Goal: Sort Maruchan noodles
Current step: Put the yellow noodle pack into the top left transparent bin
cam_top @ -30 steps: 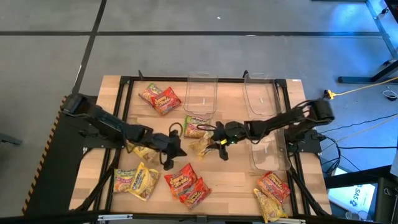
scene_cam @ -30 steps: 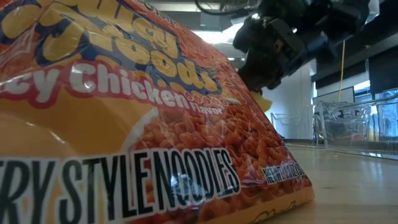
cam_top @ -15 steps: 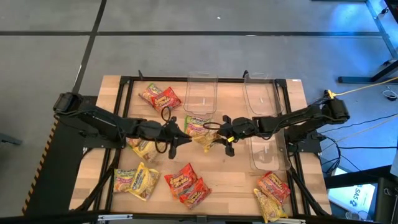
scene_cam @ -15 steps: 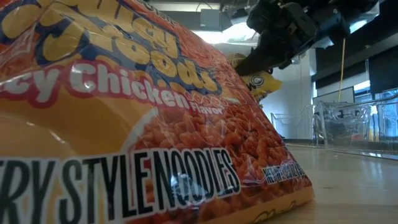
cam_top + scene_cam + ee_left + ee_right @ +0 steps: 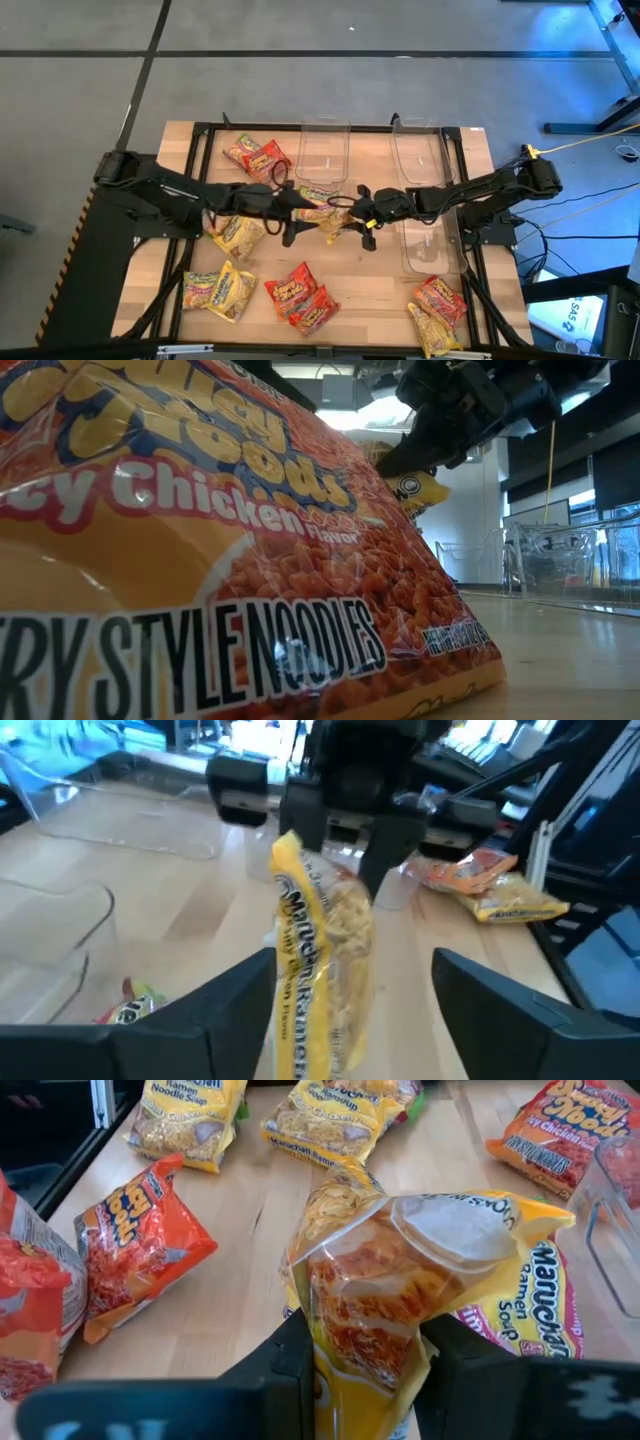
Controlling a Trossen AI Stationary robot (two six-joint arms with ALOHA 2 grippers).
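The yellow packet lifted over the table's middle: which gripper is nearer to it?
Right. The right gripper is clamped on the yellow packet; the left gripper stands open on the packet's other side, just off it.

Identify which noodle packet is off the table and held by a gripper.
The yellow packet at mid-table, pinched by the right gripper. It hangs in the air between both arms, with the open left gripper beside it; the other packets lie flat on the table.

I see bare table [image 5: 380, 275] in front of the grippers. Two clear bins [image 5: 322, 152] block the back. Red packets [image 5: 300, 295] sit near the front edge, leaving gaps to pass.
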